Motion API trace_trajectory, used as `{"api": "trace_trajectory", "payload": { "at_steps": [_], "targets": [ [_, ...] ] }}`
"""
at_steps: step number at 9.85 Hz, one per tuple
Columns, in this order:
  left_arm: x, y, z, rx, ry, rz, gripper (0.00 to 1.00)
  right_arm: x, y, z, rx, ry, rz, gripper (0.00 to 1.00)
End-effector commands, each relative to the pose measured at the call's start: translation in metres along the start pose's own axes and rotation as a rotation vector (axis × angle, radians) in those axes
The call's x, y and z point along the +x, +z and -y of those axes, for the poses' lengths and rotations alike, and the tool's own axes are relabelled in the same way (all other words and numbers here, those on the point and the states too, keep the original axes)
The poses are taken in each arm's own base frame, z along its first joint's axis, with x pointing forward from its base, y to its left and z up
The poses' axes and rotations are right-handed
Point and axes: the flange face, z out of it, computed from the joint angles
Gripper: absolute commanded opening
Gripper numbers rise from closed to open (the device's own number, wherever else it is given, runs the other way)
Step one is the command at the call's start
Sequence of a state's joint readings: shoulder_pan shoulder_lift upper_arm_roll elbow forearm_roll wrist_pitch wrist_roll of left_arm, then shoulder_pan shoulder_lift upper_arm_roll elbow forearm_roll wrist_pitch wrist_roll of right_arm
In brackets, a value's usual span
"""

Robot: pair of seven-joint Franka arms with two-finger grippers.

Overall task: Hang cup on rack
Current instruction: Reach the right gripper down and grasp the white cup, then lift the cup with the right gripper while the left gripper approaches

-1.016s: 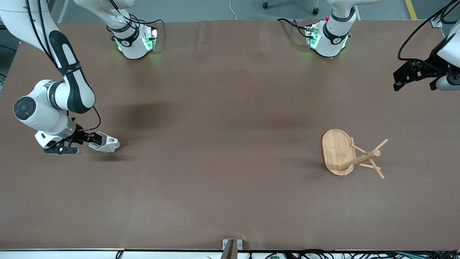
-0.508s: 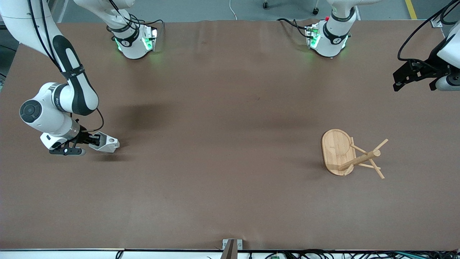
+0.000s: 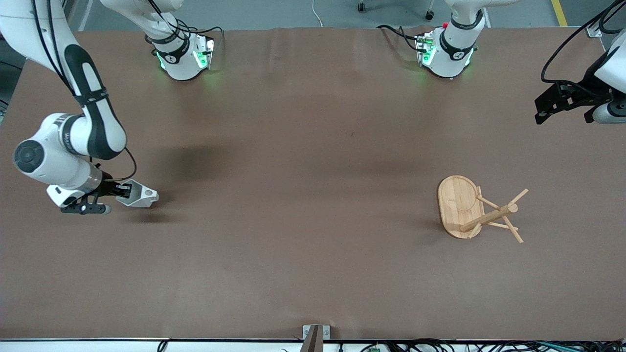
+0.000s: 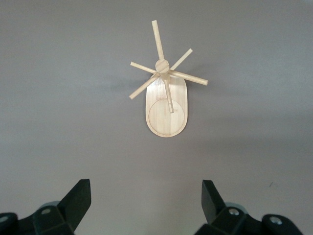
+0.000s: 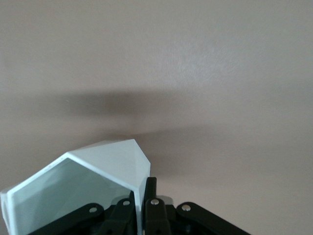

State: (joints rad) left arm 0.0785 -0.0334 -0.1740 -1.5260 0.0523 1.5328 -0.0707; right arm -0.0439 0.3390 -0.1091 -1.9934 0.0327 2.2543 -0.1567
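A: Place type?
B: Robotics lab. Two arm bases [image 3: 183,56] bolted on a brown-covered counter [image 3: 313,274], cables [image 3: 489,346] along its edge, grey floor [image 3: 391,12] with caster wheels.

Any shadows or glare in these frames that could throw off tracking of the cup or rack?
Front view: soft shadow on the table under the cup and beside the rack; green glow at both arm bases. Right wrist view: broad dark shadow band above the cup, its inner wall shaded. Left wrist view: even light, rack sharp, only a faint shadow. No glare anywhere.
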Motion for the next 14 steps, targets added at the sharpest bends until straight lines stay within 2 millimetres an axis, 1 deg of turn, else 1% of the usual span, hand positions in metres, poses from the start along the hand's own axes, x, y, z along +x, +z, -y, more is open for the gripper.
{"api": "trace_trajectory", "payload": {
  "at_steps": [1,2,3,4,5,6,7,8,9,10,11,12,13,14],
  "targets": [
    [0.004,0.015,-0.004,-0.019,0.023,0.039,1.0,0.01,-0.092,0.012,0.092,0.024,0.048,0.01],
    [0.003,0.016,-0.008,-0.033,0.028,0.045,1.0,0.014,-0.13,0.023,0.17,0.024,0.095,0.01],
    [0.004,0.017,-0.017,-0.043,0.042,0.046,1.0,0.013,-0.153,0.05,0.252,-0.004,0.132,0.01],
    [0.005,0.02,-0.034,-0.076,0.069,0.056,1.0,0.006,-0.167,0.073,0.361,-0.017,0.146,0.01],
    [0.0,0.019,-0.063,-0.104,0.12,0.059,1.0,0.0,-0.174,0.103,0.492,-0.041,0.162,0.01],
    [-0.006,0.018,-0.1,-0.12,0.194,0.061,1.0,-0.003,-0.179,0.134,0.593,-0.069,0.174,0.01],
    [-0.016,0.019,-0.148,-0.124,0.284,0.064,1.0,-0.007,-0.182,0.163,0.653,-0.099,0.186,0.01],
    [-0.028,0.022,-0.193,-0.128,0.366,0.063,1.0,-0.013,-0.18,0.187,0.73,-0.109,0.204,0.01],
    [-0.044,0.019,-0.236,-0.137,0.449,0.042,1.0,-0.02,-0.174,0.21,0.821,-0.109,0.229,0.01],
    [-0.053,0.018,-0.273,-0.151,0.514,0.017,1.0,-0.03,-0.174,0.241,0.88,-0.123,0.236,0.0],
    [-0.063,0.016,-0.313,-0.171,0.58,-0.018,1.0,-0.042,-0.172,0.266,0.927,-0.11,0.223,0.0],
    [-0.07,0.021,-0.353,-0.194,0.653,-0.043,1.0,-0.05,-0.165,0.29,0.986,-0.091,0.226,0.0],
    [-0.074,0.025,-0.385,-0.217,0.709,-0.071,1.0,-0.057,-0.161,0.316,1.055,-0.066,0.23,0.0],
    [-0.075,0.033,-0.406,-0.232,0.761,-0.094,1.0,-0.063,-0.161,0.334,1.125,-0.048,0.248,0.0]
  ]
}}
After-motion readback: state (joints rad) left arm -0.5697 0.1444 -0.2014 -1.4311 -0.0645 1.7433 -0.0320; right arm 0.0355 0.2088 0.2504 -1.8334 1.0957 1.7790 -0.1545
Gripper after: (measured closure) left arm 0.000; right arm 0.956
